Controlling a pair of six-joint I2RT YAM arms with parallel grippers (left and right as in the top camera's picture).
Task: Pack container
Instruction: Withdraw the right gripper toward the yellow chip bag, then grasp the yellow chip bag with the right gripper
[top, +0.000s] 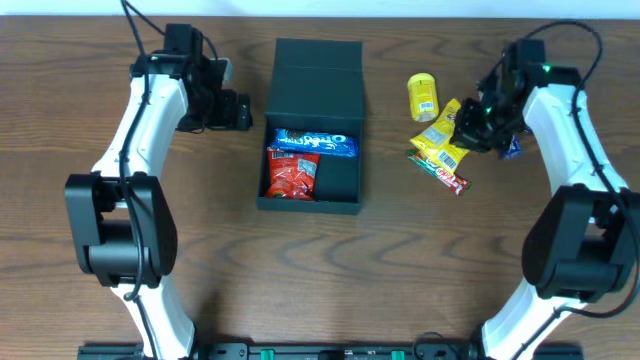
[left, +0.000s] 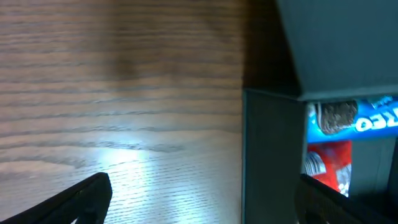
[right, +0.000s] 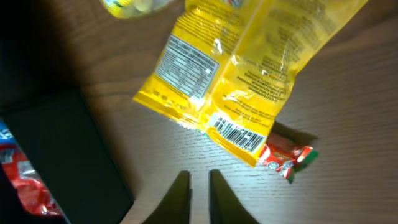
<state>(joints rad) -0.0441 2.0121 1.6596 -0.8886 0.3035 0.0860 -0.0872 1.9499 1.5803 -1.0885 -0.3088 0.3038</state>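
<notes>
The dark container (top: 345, 100) stands open at the table's middle, its lid flapped back. Inside lie a blue Oreo packet (top: 312, 144) and a red snack packet (top: 292, 178). My left gripper (top: 238, 110) is open just left of the container. In the left wrist view (left: 205, 208) the container's left wall (left: 270, 162) lies between its fingertips. My right gripper (top: 478, 125) is nearly shut and empty beside the yellow packets (top: 440, 140). In the right wrist view (right: 199, 193) its fingertips are just short of the yellow packets (right: 249, 74).
A small yellow tub (top: 423, 96) lies behind the yellow packets. A red and green bar (top: 440, 172) pokes out under them and shows in the right wrist view (right: 289, 155). A small blue item (top: 512, 148) lies under my right arm.
</notes>
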